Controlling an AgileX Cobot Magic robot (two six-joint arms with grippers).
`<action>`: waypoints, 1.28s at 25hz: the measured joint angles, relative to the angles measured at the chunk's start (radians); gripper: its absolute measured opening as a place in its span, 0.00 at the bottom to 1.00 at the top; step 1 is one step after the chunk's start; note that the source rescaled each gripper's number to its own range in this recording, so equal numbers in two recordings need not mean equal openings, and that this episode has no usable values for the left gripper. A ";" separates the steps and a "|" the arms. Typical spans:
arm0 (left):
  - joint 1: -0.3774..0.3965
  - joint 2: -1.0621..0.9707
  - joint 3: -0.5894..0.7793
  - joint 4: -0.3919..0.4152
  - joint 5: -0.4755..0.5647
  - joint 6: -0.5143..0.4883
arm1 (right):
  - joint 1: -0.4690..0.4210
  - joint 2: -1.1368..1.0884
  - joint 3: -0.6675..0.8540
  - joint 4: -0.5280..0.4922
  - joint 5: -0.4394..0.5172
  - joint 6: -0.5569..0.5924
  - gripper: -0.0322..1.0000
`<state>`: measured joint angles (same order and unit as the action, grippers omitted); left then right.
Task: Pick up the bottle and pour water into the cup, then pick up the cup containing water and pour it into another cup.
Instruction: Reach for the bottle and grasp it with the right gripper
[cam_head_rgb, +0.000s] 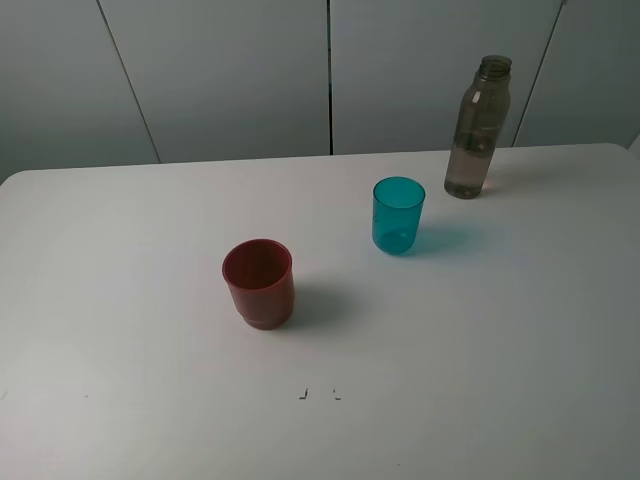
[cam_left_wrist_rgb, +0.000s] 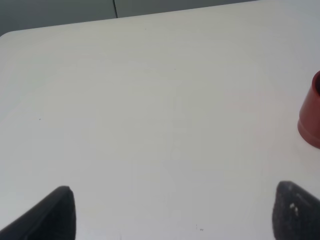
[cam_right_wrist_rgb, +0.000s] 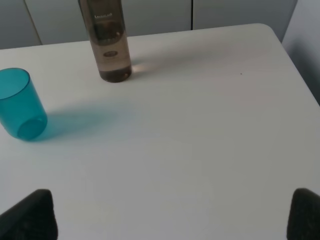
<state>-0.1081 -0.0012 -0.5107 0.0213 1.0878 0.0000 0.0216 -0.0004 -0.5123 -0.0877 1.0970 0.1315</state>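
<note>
The smoky grey-brown bottle (cam_head_rgb: 479, 127) stands upright, uncapped, at the back right of the white table (cam_head_rgb: 120, 300); it also shows in the right wrist view (cam_right_wrist_rgb: 108, 41). The teal cup (cam_head_rgb: 398, 214) stands upright in front and left of it, and shows in the right wrist view (cam_right_wrist_rgb: 19, 103). The dark red cup (cam_head_rgb: 259, 283) stands upright near the middle; its edge shows in the left wrist view (cam_left_wrist_rgb: 311, 117). My left gripper (cam_left_wrist_rgb: 175, 215) is open and empty over bare table left of the red cup. My right gripper (cam_right_wrist_rgb: 167, 217) is open and empty, well short of the bottle. Neither gripper shows in the exterior view.
Grey wall panels (cam_head_rgb: 230, 70) run behind the table's far edge. The table's right edge (cam_right_wrist_rgb: 295, 60) lies well to the right of the bottle. Two small dark marks (cam_head_rgb: 318, 393) sit on the tabletop near the front.
</note>
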 joint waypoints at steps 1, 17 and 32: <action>0.000 0.000 0.000 0.000 0.000 0.000 | 0.000 0.012 -0.005 0.000 -0.002 0.002 1.00; 0.000 0.000 0.000 0.000 0.000 0.000 | 0.000 0.765 -0.049 0.076 -0.665 -0.106 1.00; 0.000 0.000 0.000 0.000 0.000 0.000 | 0.000 1.607 -0.051 -0.072 -1.356 -0.122 1.00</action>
<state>-0.1081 -0.0012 -0.5107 0.0213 1.0878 0.0000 0.0216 1.6064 -0.5638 -0.1601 -0.2585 0.0098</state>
